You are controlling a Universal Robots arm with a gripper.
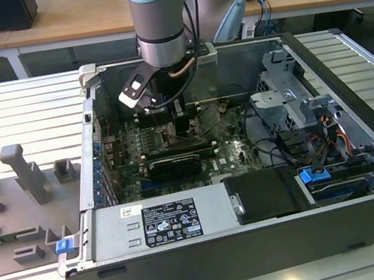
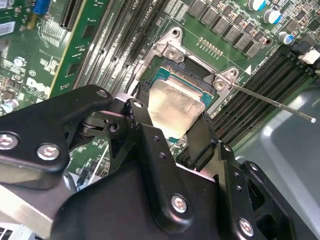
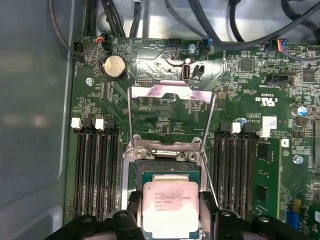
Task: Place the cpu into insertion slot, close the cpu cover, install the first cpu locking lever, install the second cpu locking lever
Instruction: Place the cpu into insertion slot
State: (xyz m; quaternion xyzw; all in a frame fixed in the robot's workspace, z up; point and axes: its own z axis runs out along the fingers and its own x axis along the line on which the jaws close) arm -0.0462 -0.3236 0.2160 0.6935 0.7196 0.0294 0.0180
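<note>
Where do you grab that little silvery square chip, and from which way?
Pinch the cpu by two opposite side edges, coming straight down from above. It is thin and flat, face up at the insertion slot, so only its edges offer a grip, and the cpu cover is swung open. The hand has a finger on each edge.
</note>
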